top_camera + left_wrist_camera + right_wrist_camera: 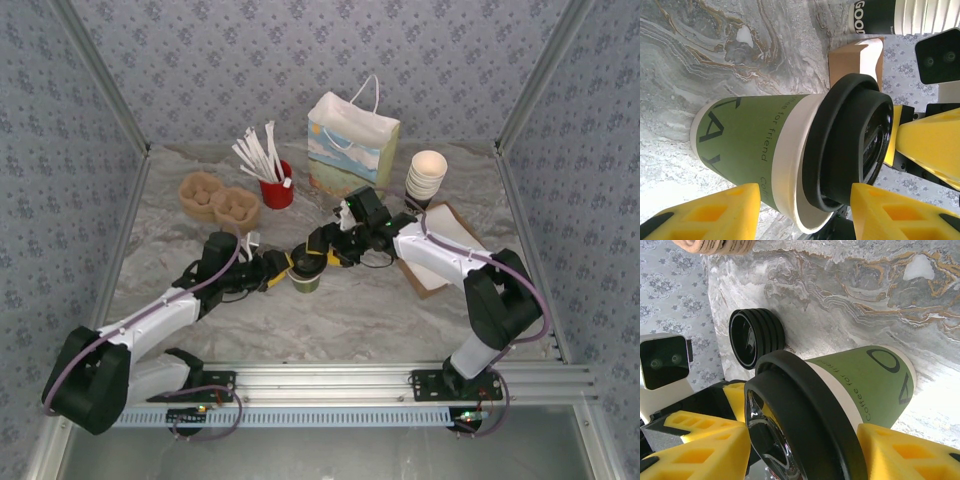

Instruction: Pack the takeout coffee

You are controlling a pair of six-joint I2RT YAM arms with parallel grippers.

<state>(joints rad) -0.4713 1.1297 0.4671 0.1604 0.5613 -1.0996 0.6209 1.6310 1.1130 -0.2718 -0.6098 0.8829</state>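
Top view: the takeout coffee [305,280] stands upright on the marble table [350,320], just below frame centre. Your left gripper [283,268] is right beside it on the left. Your right gripper [328,255] is just upper right of its lid. The gift bag [352,150] is well apart at top centre, with the stack of white cups [427,175] to its right and the red cup of sticks [277,190] to its left.

Left wrist: the takeout coffee [755,145] runs sideways across the middle, base left, black lid right. Your left fingers [715,212] sit at the bottom edge, spread wide, one by the green body and one by the lid. Jaws are open, not clamping. The right gripper's yellow fingers [935,145] are just right of the lid top.

Right wrist: the lid is lower centre, and the green body [865,385] runs toward the right edge. Your right fingers [910,452] stand either side of the lid, wide apart. You can't tell from here whether they pinch it or just straddle it. A stack of black lids [757,337] sits on the table upper left, apart from the takeout coffee.
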